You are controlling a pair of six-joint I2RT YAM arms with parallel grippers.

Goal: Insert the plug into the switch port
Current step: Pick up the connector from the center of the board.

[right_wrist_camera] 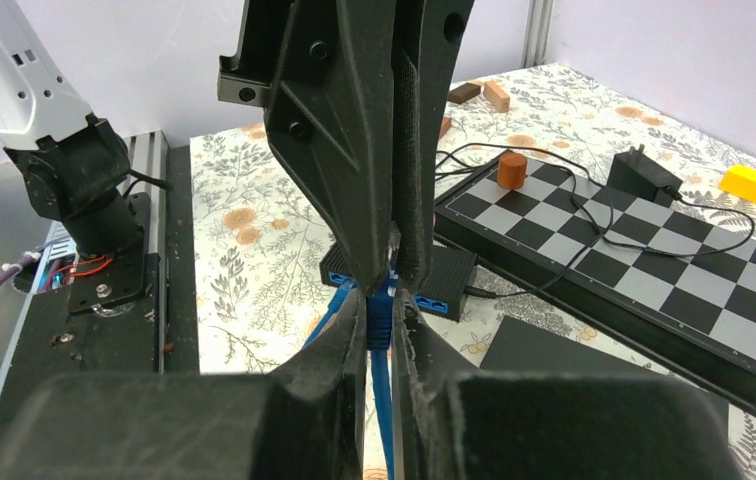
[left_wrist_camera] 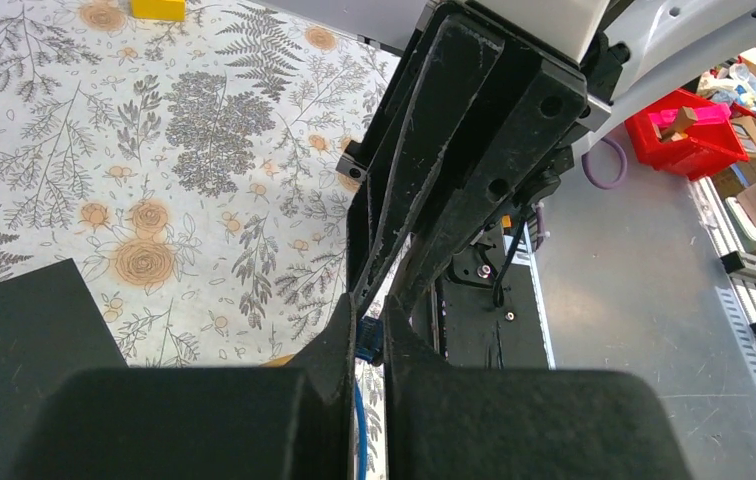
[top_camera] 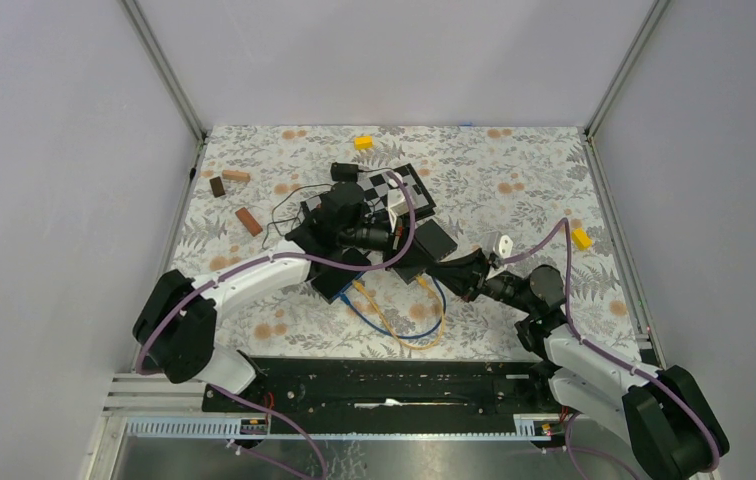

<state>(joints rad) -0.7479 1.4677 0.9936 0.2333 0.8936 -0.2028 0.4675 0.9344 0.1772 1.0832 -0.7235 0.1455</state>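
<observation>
- The left gripper point(left_wrist_camera: 366, 328) has its fingers drawn almost together, pinching the blue plug point(left_wrist_camera: 368, 342) at their very tips.
- The right gripper point(right_wrist_camera: 380, 310) meets it tip to tip. Its fingers are narrowed onto the blue cable point(right_wrist_camera: 384, 400) just behind the plug.
- Of the two wrist views, only the right one shows the switch point(right_wrist_camera: 439, 280). It is a low black box just behind the left gripper's tips, with its blue ports facing the right gripper. The plug hangs in front of those ports; I cannot tell whether it touches them.
- The same view shows the checkerboard point(right_wrist_camera: 654, 260) beyond and to the right of the right gripper. A brown cylinder point(right_wrist_camera: 512, 170) stands on it, and a black adapter point(right_wrist_camera: 644, 172) stands on the table just behind it.
- The left wrist view gives the reverse side. The right gripper's fingers come down from above onto the plug, and a black slab point(left_wrist_camera: 24, 330) lies to the left of the left gripper's fingers. The switch is out of this frame.
- From the top camera the two sets of fingertips merge into one dark cluster, so the grip cannot be read there. This view alone shows the blue cable looping with a yellow cable point(top_camera: 379, 308) on the table point(top_camera: 554, 170), on the base side of both grippers.
</observation>
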